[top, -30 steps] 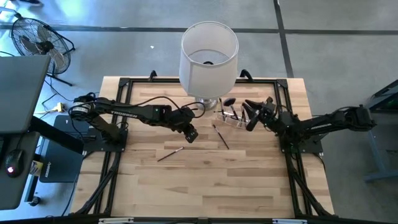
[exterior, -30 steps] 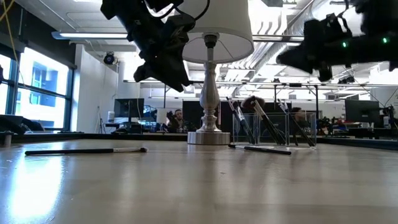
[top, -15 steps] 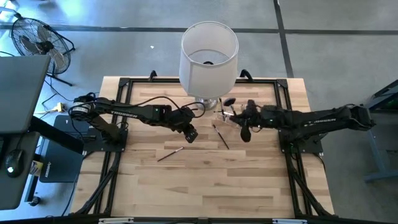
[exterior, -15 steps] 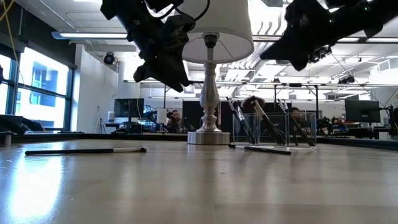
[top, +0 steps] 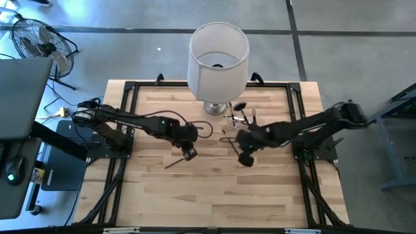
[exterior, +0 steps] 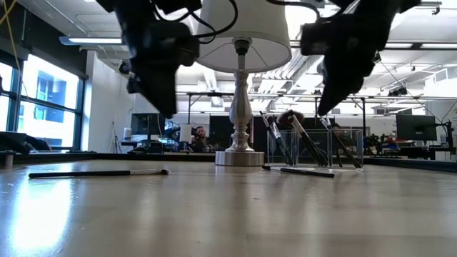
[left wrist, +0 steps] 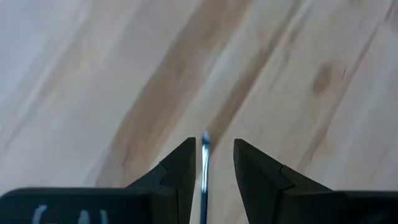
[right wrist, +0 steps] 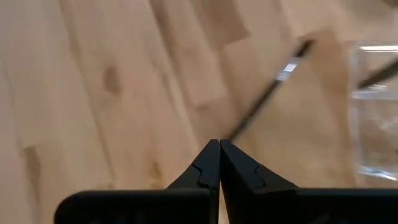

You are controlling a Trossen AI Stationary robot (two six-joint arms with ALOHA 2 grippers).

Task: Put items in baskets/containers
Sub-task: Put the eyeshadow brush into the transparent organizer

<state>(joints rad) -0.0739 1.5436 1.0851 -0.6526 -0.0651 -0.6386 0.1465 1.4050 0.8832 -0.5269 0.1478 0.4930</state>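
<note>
Just above the middle of the pale wooden table (top: 214, 188), the left gripper (top: 189, 154) points down with its two dark fingers (left wrist: 180, 171) parted a little. In the left wrist view a thin brush with a dark handle and a shiny metal band (left wrist: 204, 177) lies on the wood straight between those fingers, its tip reaching just past them; whether the fingers touch it cannot be told. From overhead this brush lies slanted on the table, running from under the gripper away toward the left arm's side. In the low view it lies flat on the tabletop, with the left gripper hanging above the table.

Off to the left gripper's right, the right gripper (top: 246, 158) also hangs over the table, its two dark fingers (right wrist: 208, 168) pressed together with nothing between them. Just ahead of its tips, the right wrist view shows a second slim dark-handled brush with a silver ferrule (right wrist: 267, 93) lying on the wood at a slant. Overhead, this brush lies between the right gripper and the lamp.

Beyond that brush stands a small clear plastic box-like holder (exterior: 318, 148). Several thin dark brushes (exterior: 308, 146) lean inside it, one with a fluffy black head. Beside the holder, farther from both grippers, stands a tall lamp with a big white drum shade and a silver base (top: 218, 52).
</note>
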